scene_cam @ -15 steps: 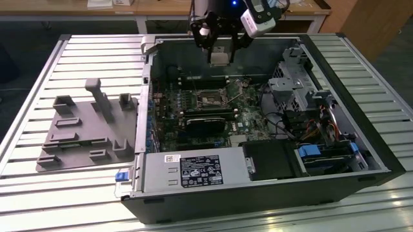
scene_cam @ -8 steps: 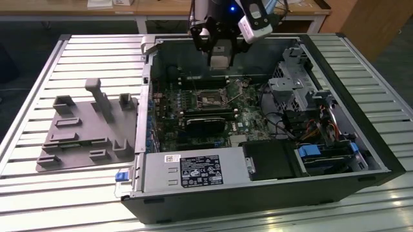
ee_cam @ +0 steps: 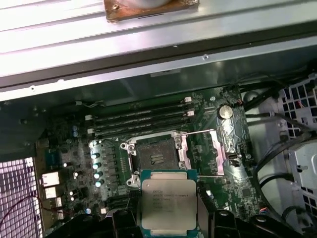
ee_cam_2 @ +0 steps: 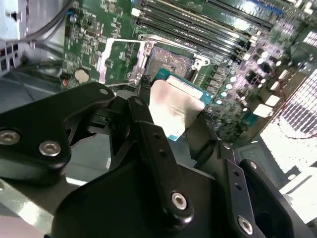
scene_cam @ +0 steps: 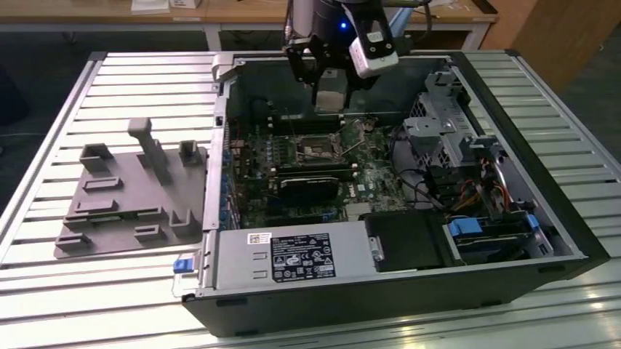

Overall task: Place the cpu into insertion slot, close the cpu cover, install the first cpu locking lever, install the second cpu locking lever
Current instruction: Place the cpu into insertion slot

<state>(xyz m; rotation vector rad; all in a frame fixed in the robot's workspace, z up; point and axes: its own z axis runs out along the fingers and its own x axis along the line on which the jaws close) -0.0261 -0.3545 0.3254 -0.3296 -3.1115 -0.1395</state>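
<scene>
Grey moulded fixture (scene_cam: 131,193) lay on the slatted table (scene_cam: 58,305) at the exterior view's left, just beside the open computer case (scene_cam: 388,291). Further right, above the case's motherboard (scene_cam: 291,156), the gripper (scene_cam: 328,80) hung clamped on the cpu (ee_cam: 168,201), whose silvery top showed between the black fingers (ee_cam_2: 148,124) in both wrist views. That chip hovered clear of the bare insertion slot (ee_cam: 154,156), the cpu cover (ee_cam_2: 103,59) stood flipped open beside the slot, and a metal drive cage (scene_cam: 451,123) sat at the case's right.
</scene>
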